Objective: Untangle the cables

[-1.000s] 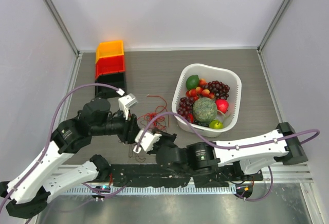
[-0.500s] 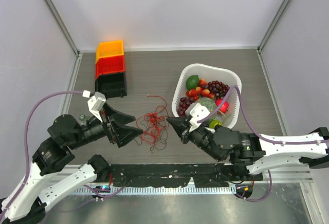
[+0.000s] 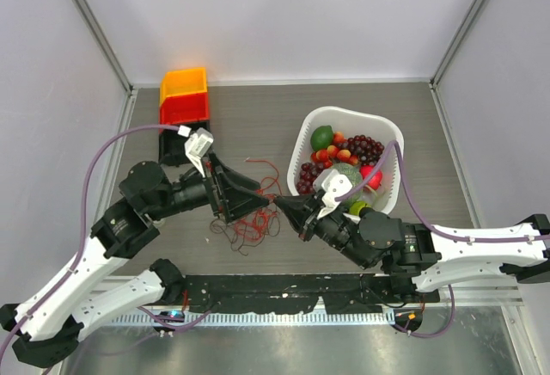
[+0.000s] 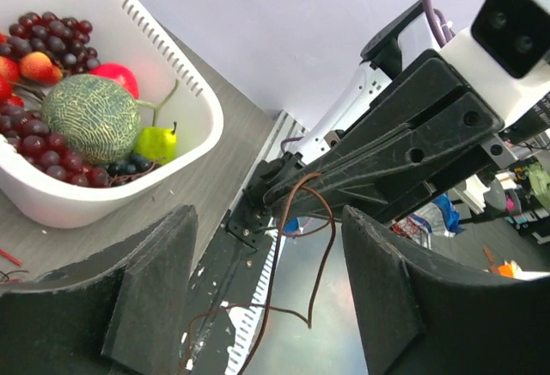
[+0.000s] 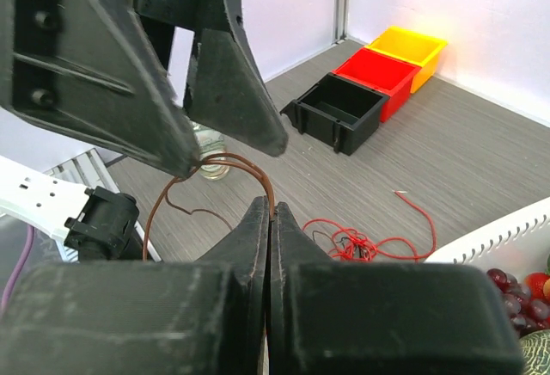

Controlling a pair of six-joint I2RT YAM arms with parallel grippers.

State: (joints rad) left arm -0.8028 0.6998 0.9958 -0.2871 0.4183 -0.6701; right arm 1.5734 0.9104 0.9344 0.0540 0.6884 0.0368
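Brown cable [image 5: 258,179] pinched in right end effector [image 5: 270,212], left end effector [image 4: 268,217] spread wide

There are three bins: one yellow bin [image 5: 418,48], one red bin [image 5: 387,76], one black bin [image 5: 339,110] — and one white basket [image 3: 352,115]. In it are one netted melon [image 4: 90,117], one red apple [image 4: 120,78] and one green pear [image 4: 159,143]. The wires come to one red tangle [image 3: 249,216] and one brown strand [image 5: 243,163].

bright, even overhead light, soft shadows; wrist views blur on the nearest tool parts.
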